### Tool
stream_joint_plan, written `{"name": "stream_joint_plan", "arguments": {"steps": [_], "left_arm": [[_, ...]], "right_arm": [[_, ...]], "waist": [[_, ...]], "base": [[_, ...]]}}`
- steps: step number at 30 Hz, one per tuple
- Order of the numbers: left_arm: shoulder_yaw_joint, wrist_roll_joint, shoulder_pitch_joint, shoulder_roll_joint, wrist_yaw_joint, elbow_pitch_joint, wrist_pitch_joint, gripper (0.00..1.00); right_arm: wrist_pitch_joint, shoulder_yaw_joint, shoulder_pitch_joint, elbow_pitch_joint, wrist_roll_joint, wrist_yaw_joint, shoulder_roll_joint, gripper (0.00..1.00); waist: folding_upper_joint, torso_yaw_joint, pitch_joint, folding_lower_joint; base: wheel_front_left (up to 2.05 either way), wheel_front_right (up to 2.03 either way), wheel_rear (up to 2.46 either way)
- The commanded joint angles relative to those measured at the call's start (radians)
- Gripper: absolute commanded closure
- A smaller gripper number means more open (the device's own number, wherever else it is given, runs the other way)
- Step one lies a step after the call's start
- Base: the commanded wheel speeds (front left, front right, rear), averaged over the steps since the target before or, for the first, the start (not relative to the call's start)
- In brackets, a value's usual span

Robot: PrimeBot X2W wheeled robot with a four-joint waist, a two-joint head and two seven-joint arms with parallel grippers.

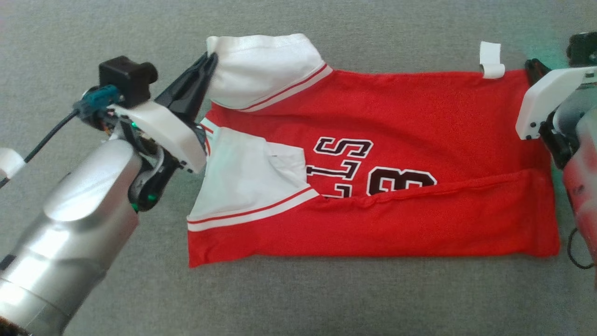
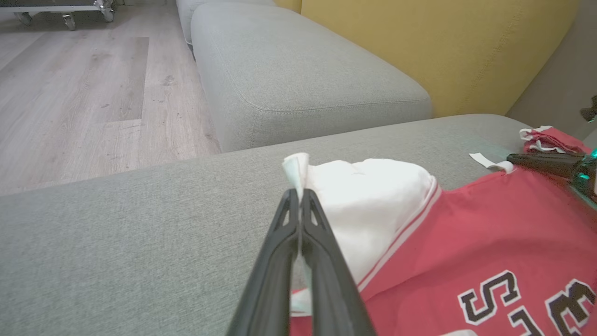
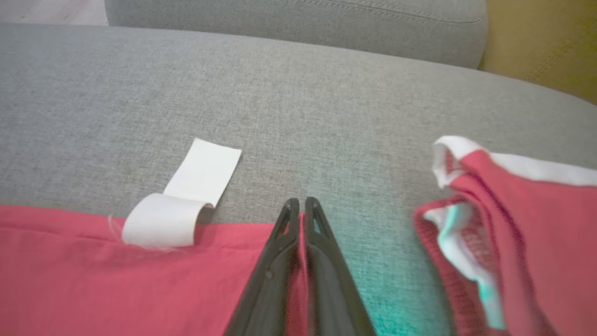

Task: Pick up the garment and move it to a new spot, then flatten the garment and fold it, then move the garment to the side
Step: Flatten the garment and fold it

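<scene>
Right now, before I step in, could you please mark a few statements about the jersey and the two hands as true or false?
1. The left hand is closed on the edge of the white sleeve. True.
2. The right hand hangs open above the jersey. False: it is closed on the jersey's red edge, beside the white label.
3. The jersey lies on a wooden table. False: it lies on a grey sofa cushion.
4. A second red-and-white garment lies near the right hand, apart from the jersey. True.
</scene>
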Motion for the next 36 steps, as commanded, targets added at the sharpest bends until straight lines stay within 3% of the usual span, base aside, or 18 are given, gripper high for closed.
{"name": "stream_joint_plan", "arguments": {"steps": [1,11,24,30,36], "left_arm": [[0.046,0.005,-0.056,0.049,0.006,-0.003,-0.012,1.00],[0.083,0.030,-0.143,0.069,0.019,0.114,-0.072,1.00],[0.104,0.108,-0.326,-0.012,0.000,0.350,-0.223,1.00],[0.088,0.119,-0.289,-0.037,-0.025,0.399,-0.232,1.00],[0.040,0.078,-0.173,-0.020,-0.034,0.353,-0.224,1.00]], "right_arm": [[-0.038,0.012,-0.020,-0.016,0.008,-0.001,0.008,1.00],[-0.164,0.021,-0.122,-0.064,0.105,-0.001,0.063,1.00],[-0.289,0.069,-0.215,-0.062,0.210,-0.001,0.089,1.00],[-0.288,0.110,-0.171,-0.044,0.270,-0.001,0.070,1.00],[-0.242,0.188,-0.076,-0.070,0.360,-0.001,0.022,1.00]], "waist": [[0.0000,-0.009,-0.002,-0.0001],[0.0000,-0.066,0.015,-0.0001],[0.0000,-0.093,0.033,-0.0001],[0.0000,-0.077,0.004,-0.0001],[0.0000,-0.061,-0.064,-0.0001]], "base": [[0.00,0.00,0.00],[0.00,0.00,0.00],[0.00,0.00,0.00],[0.00,0.00,0.00],[0.00,0.00,0.00]]}}
